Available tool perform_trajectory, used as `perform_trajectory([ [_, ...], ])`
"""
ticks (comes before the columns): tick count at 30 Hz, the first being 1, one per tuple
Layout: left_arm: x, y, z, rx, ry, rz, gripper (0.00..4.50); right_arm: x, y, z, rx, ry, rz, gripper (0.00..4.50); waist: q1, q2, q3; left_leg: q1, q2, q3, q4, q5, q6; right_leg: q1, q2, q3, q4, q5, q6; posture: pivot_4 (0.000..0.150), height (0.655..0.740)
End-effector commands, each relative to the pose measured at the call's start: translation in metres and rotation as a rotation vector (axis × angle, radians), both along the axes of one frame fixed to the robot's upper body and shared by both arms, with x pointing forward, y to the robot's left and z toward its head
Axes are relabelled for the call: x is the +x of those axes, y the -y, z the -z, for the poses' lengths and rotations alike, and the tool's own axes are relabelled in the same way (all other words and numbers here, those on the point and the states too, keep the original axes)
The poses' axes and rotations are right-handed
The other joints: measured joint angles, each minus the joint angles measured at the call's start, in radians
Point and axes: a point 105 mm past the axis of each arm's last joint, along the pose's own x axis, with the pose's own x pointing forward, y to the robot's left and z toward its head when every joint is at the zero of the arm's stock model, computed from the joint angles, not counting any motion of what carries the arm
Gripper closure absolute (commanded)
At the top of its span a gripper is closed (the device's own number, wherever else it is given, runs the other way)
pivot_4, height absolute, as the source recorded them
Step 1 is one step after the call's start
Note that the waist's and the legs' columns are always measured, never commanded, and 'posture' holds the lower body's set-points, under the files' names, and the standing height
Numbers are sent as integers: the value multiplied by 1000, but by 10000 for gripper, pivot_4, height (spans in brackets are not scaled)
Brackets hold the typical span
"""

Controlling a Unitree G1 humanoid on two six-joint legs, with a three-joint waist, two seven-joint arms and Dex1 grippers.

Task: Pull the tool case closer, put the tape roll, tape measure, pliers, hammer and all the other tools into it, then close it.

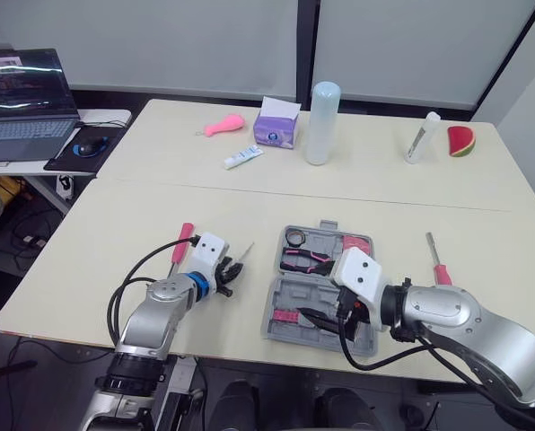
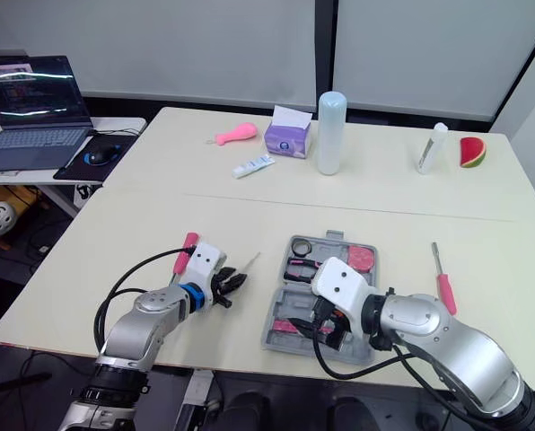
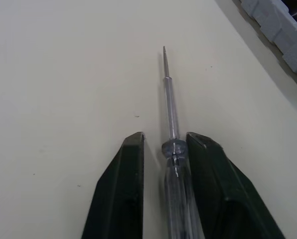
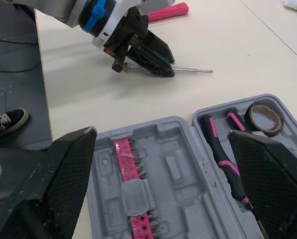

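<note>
Grey plastic comes first: the tool case (image 1: 284, 303) lies open and flat on the surface close in front of me, a little to my right. My right hand (image 4: 162, 132) hovers just over its near half, its two black fingers (image 4: 64, 169) spread wide with nothing in them. That near half carries a pink bit strip (image 4: 131, 174). The far half holds the pliers (image 4: 222, 152) with their pink and black grips, the tape roll (image 4: 263, 118) in a corner beside them, and a round pink piece (image 1: 358, 244) that is too small for me to name. To the left of the case, near it but apart, my left hand (image 3: 166, 144) is low on the surface. It is partly open, one finger on each side of a clear-handled screwdriver (image 3: 169, 99) that lies flat with its tip pointing away from the wrist. One finger is against the handle and a strip of surface shows at the other, so the tool is straddled, not clamped. Just left of that hand lies a pink-handled tool (image 1: 183, 242). On the far side of the case, well to its right, lies a pink-handled screwdriver (image 1: 439, 261). Further back on the surface are a small tube (image 1: 242, 157), a pink balloon (image 1: 223, 126), a purple tissue box (image 1: 276, 126), a tall pale cylinder (image 1: 322, 121), a white bottle (image 1: 422, 137) and a watermelon slice (image 1: 462, 141). Off to the far left, a laptop (image 1: 21, 103) sits on a side desk.
</note>
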Motion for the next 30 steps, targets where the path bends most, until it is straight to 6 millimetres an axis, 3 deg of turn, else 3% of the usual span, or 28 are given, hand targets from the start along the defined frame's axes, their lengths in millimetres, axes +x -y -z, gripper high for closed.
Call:
perform_trajectory([
  [1,-17,-4,23,4,-110,11,41960,-3,-2,-12,22,55,-12,0,-1,1,0,0,0,0,0,0,0,0,0,0,0,0,0,1500,7161],
  [3,-17,-9,17,10,-89,15,43006,-2,-2,-13,25,61,-8,0,-3,1,0,0,0,0,0,0,0,0,0,0,-1,0,0,1500,7161],
  [7,-14,-17,-15,-4,23,70,43008,-1,0,-17,39,81,4,0,-10,1,0,0,1,0,-1,0,0,0,0,0,-1,0,0,1500,7161],
  [9,-19,-12,-32,2,75,190,43012,-5,6,-18,34,88,-5,0,-8,1,0,0,1,0,-1,0,0,0,1,0,-1,0,0,1500,7161],
  [16,-49,53,-84,-21,154,778,43032,-26,37,-14,-46,75,-26,0,23,1,1,-2,-1,-2,-1,0,0,4,0,-1,-10,0,0,1500,7161],
  [21,-49,89,-87,74,169,991,43138,-29,56,-8,-84,10,33,0,16,1,0,-1,-2,-1,-2,0,0,7,1,-1,-13,0,0,1500,7161],
  [26,-50,118,-67,159,121,1103,43284,-24,74,5,-161,-9,130,0,15,1,1,0,-1,-1,-2,0,0,8,2,-1,-12,0,0,1500,7161],
  [30,-41,137,-61,221,163,1125,43286,-28,78,13,-191,-33,148,0,20,1,1,-1,-2,-1,-1,0,0,8,4,-1,-12,0,0,1500,7161],
])
